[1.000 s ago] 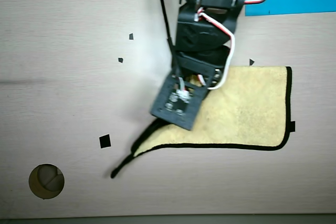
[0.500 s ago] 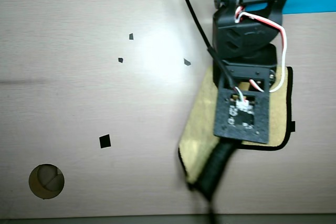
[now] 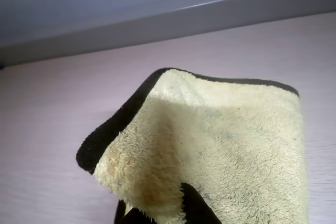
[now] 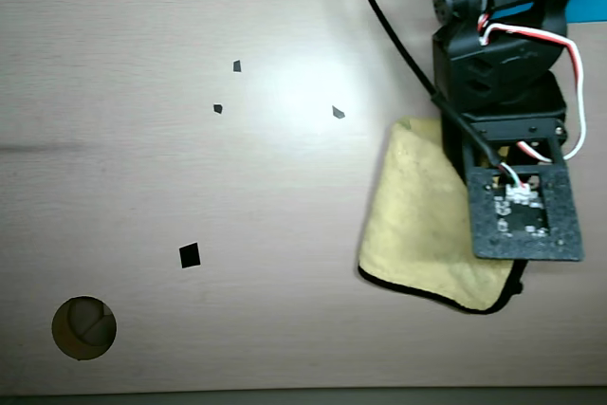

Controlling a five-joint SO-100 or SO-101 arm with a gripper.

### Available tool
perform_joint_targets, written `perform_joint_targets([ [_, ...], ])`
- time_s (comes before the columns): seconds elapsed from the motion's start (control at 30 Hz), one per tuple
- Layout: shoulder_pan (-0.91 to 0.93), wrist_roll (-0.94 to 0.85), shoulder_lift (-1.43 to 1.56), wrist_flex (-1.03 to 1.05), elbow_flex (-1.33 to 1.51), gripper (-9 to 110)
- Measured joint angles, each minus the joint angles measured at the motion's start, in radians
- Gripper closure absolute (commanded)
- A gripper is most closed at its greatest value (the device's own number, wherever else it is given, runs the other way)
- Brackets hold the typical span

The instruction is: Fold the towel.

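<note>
In the overhead view the black arm [image 4: 498, 73] enters from the upper right corner and reaches downward in the picture; its wrist camera board faces up, with red and white wires looping beside it. The pincer [image 3: 165, 211] shows only as dark fingertips [image 3: 197, 205] at the wrist view's bottom edge; they are pinched together on the towel [image 3: 220, 145].

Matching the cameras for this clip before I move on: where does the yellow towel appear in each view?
Wrist view: the towel fills the lower right, hanging bunched with its black edging along the top and left; dark fingers show at the bottom edge.
Overhead view: the towel lies right of centre, partly under the arm.
Shared landmark: the towel's black edging, against the pale wood table.
</note>
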Motion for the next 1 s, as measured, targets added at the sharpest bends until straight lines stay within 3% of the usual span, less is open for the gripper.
perform_joint_targets([
  [1.0, -0.101, 0.156, -0.051, 0.055, 0.115, 98],
])
